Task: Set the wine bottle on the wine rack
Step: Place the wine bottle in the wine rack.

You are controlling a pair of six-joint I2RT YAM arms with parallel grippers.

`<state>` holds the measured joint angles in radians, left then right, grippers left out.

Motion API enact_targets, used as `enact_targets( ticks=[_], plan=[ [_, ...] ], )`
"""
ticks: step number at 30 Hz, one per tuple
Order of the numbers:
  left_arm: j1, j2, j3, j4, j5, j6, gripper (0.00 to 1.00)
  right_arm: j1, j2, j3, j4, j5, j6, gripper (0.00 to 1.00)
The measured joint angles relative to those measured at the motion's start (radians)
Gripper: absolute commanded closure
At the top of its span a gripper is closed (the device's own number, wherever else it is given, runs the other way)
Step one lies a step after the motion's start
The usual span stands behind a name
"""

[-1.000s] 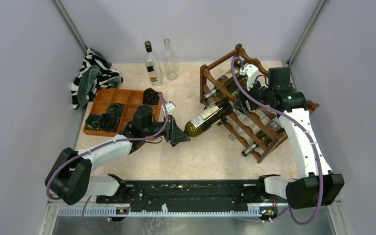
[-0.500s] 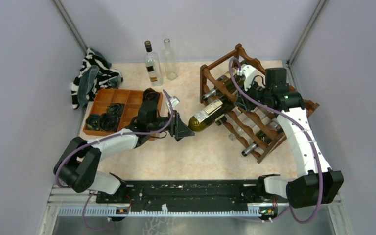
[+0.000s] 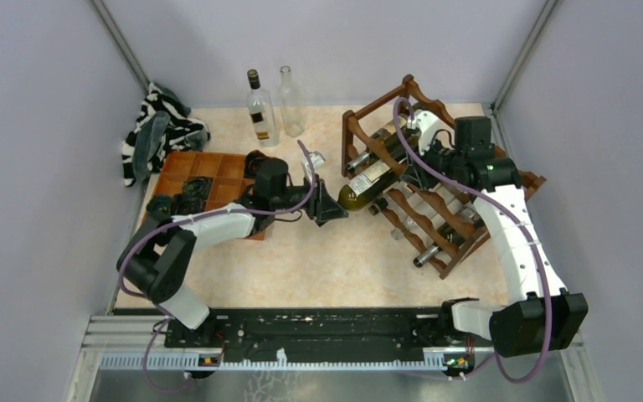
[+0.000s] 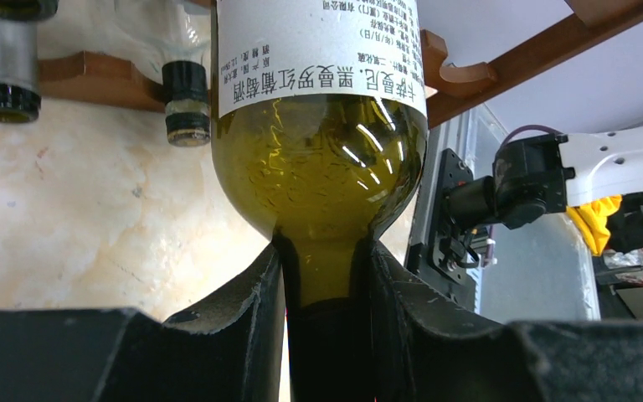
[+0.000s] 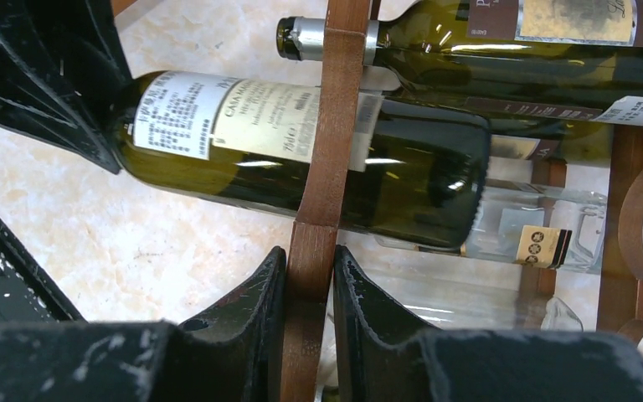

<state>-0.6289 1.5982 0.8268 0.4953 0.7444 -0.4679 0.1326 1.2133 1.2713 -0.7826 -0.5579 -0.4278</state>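
At the left face of the rack, mid-desk point(image 3: 318, 268): the wine bottle point(image 3: 367, 182) lies on its side. Its base end sits in between the rails of the wine rack point(image 3: 383, 100), and its neck end sticks out toward the left arm.

Left gripper point(image 4: 322, 251): jaws clamped on the bottle's neck just below the shoulder, dark green glass pinched between both pads.

Right gripper point(image 5: 310, 255): jaws closed on a reddish-brown wooden upright of the rack, not on the bottle. The bottle crosses behind that upright.

In the rack nearby are a dark bottle point(image 5: 502, 38) above and a clear bottle point(image 5: 519, 226) beneath.

Far edge of desk: labelled bottle point(image 3: 260, 113) and empty clear bottle point(image 3: 290, 105), both upright, side by side.

Left side: orange-brown compartment tray point(image 3: 188, 163), with a striped cloth point(image 3: 155, 134) behind it.
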Motion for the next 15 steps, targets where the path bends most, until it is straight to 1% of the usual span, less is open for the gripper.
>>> enact_targets(
  ticks=[15],
  plan=[
    [-0.094, 0.164, 0.203, -0.019, -0.189, 0.134, 1.0, -0.003, -0.001, -0.004, 0.007, -0.006, 0.011, 0.89]
  ],
)
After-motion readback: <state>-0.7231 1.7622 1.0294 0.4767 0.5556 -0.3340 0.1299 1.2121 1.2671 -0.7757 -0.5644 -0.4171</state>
